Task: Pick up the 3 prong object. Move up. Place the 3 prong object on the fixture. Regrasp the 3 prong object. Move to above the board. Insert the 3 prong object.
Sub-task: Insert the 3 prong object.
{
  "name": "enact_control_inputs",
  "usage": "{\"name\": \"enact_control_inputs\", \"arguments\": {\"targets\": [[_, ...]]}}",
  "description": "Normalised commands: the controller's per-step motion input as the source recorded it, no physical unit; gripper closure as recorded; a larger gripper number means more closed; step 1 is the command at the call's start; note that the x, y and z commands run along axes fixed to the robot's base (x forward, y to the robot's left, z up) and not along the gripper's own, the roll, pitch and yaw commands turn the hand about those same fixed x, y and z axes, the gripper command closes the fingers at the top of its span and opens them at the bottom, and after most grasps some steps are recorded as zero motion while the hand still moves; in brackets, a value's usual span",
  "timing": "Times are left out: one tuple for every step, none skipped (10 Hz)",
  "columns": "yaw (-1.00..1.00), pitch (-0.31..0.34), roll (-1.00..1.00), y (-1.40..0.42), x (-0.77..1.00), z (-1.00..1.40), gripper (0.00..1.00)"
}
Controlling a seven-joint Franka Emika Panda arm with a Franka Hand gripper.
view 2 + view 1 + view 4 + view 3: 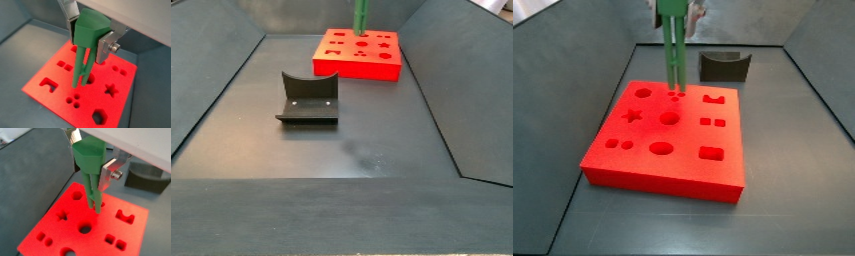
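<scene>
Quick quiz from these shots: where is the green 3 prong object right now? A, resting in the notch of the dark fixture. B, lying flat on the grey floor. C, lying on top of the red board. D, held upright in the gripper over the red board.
D: the gripper clamps the 3 prong object upright, prongs pointing down over the board; in a side view the fixture stands empty.

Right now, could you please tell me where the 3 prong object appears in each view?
Wrist view: 3 prong object hangs from the tool over the board.
Wrist view: centre, prongs above the board.
Side view: top centre, upright above the board's far edge.
Side view: top edge, behind the fixture.
Shared landmark: the red board.
</scene>
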Motion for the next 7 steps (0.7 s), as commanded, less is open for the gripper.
{"name": "enact_control_inputs", "arguments": {"targets": [[-0.59, -0.109, -0.26, 0.01, -0.33, -0.11, 1.0], [-0.41, -0.116, -0.25, 0.23, -0.33, -0.03, 1.0], [-0.32, -0.1, -0.27, 0.35, -0.19, 0.0, 1.0], [0.0, -0.049, -0.3, 0.71, -0.17, 0.0, 1.0], [0.0, 0.0, -0.3, 0.79, 0.0, 0.0, 1.0], [-0.15, 0.046, -0.16, 0.48, 0.54, -0.18, 1.0], [-0.01, 0.099, -0.11, 0.59, 0.49, -0.25, 1.0]]}}
